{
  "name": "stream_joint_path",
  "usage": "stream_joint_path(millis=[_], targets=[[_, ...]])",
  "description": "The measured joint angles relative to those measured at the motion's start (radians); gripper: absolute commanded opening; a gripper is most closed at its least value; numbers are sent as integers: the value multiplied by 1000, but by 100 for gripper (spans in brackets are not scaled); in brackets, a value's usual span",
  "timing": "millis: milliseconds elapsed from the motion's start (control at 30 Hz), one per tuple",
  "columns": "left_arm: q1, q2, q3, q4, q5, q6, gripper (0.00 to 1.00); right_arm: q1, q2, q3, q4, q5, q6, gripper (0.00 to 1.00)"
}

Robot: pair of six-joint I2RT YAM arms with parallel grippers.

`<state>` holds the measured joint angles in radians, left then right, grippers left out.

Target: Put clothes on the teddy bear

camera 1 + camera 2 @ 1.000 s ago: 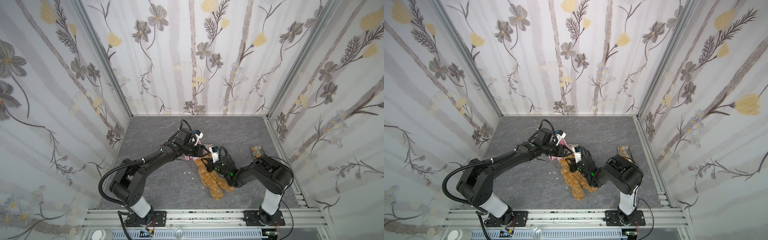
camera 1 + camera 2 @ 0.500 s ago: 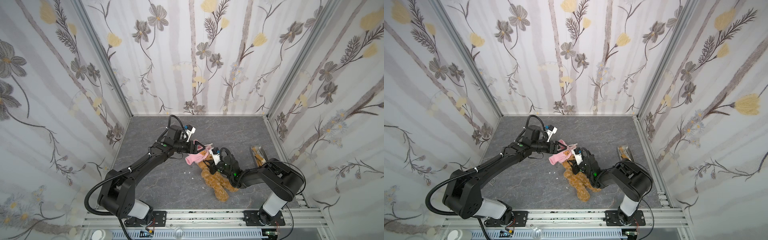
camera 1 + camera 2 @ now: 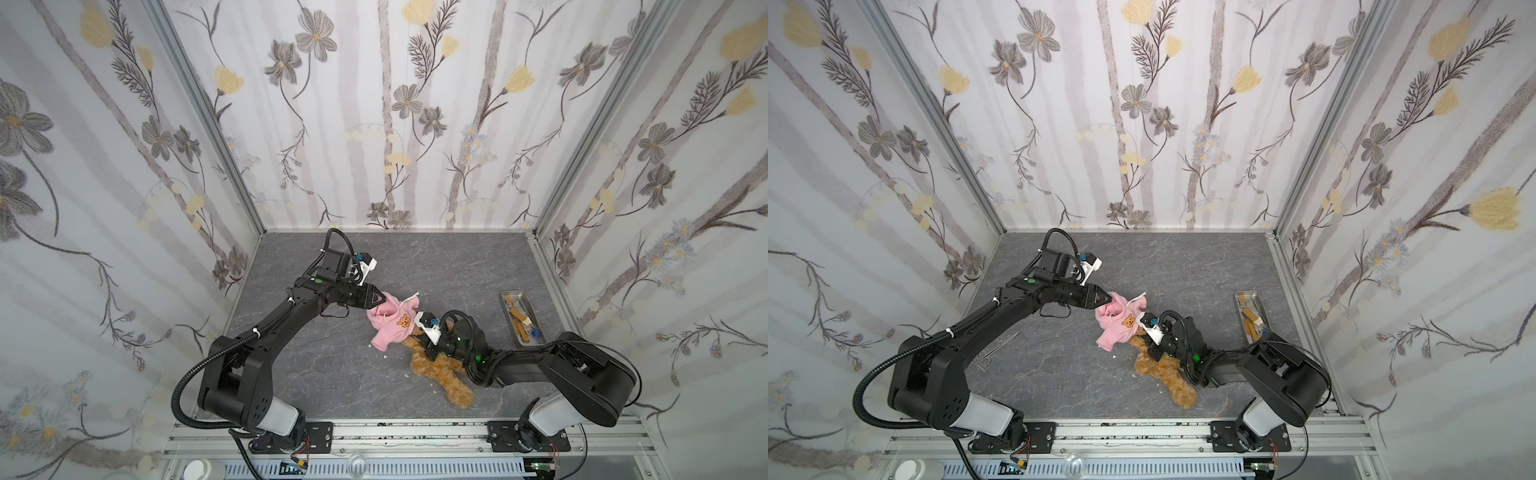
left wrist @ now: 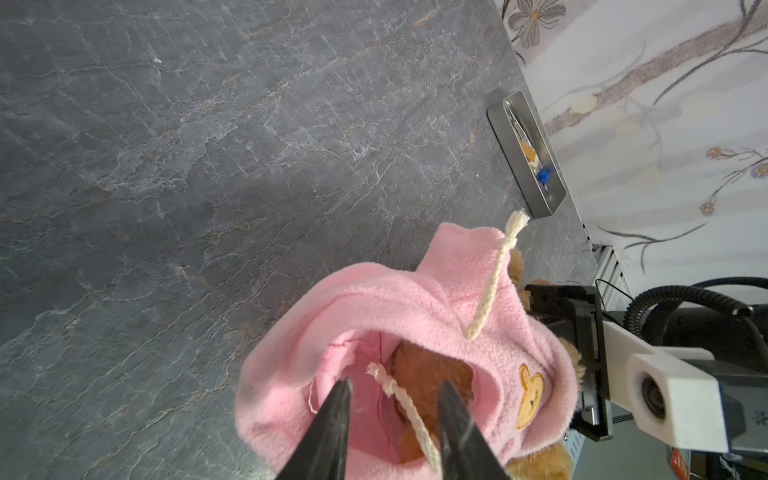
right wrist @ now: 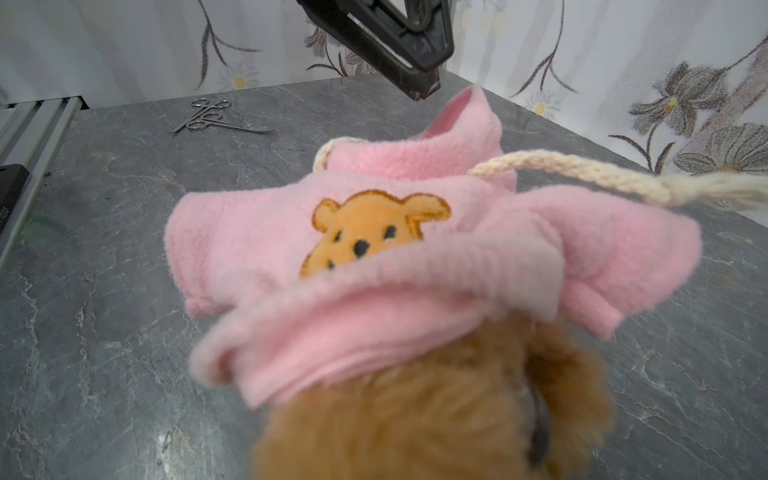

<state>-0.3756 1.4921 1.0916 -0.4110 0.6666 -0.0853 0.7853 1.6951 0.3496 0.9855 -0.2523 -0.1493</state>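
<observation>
The teddy bear lies on the grey desk, a little right of the middle and towards the front rail in both top views. Its legs point to the front and its head end is under a pink hoodie. The hoodie covers only the top of the bear, leaving the belly and legs bare. In the right wrist view the ribbed hem sits across the fur, with the orange bear patch facing up.

The right hand reaches in low from the right and is pinching the teddy bear just below the hoodie. One finger is sunk into the fur.

The left hand comes in from the left, its tips at the hood end of the hoodie. In the left wrist view the jaws of this hand stand partly spread over the hood opening. A cream cord runs between them and brown fur shows inside. I cannot tell whether they catch any cloth.

A metal tray with small items sits by the right wall, well apart from the bear. Scissors lie on the desk near the left arm
</observation>
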Motion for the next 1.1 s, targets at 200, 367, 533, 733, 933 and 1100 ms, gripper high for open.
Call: stream_joint_path(millis=[200,367,533,733,933,1100], targets=[[-18,11,-28,-20,11,88,29,6,0,-25,37,-1,-38,6],[-42,55,-29,-23,11,139,35,11,0,-34,58,-3,-53,6],[-47,91,-11,-24,44,159,46,20,4,-37,67,-2,-66,6],[-51,92,-22,-25,105,176,50,26,6,-43,90,1,-80,5],[-65,89,-43,-26,132,188,51,26,7,-45,103,15,-99,5],[-79,89,-44,-26,167,190,52,26,7,-46,111,17,-113,5]])
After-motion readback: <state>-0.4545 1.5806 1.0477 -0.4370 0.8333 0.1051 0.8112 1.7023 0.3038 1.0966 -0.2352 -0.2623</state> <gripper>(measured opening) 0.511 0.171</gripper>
